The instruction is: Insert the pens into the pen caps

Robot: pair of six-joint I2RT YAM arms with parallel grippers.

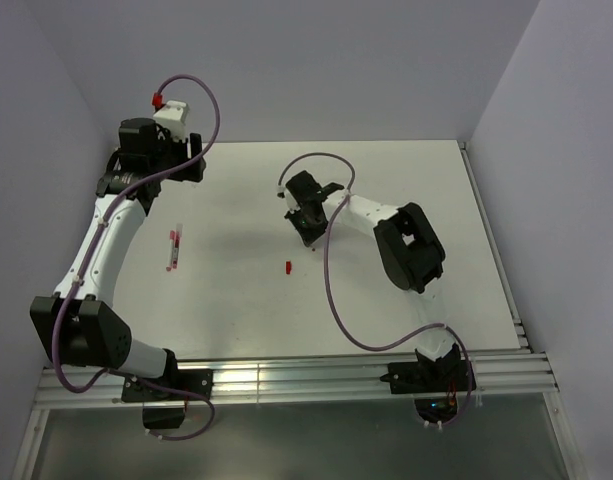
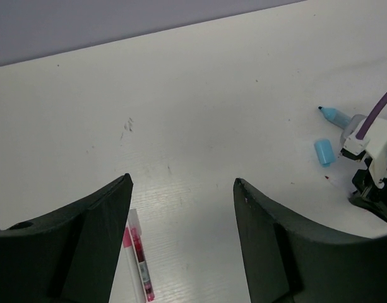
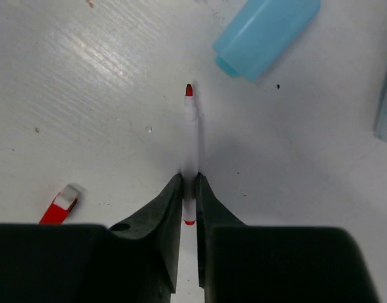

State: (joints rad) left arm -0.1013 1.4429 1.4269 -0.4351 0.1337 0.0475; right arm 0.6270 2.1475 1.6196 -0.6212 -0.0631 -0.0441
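R end effector (image 3: 188, 181) w/ red-tip pen (image 3: 190, 136)

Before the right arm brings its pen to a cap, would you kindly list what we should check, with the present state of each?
1. Right claw shut on the thin white pen with a red tip: ok.
2. Pen's tip sticks out past the claw: ok.
3. Small red plastic cap lies free on the white table: ok.
4. Pen lined up with that red cap: not ok; the cap lies beside the claw, behind the tip.
5. Which end of the red cap is open: cannot tell.
6. Left claw open and empty: ok.
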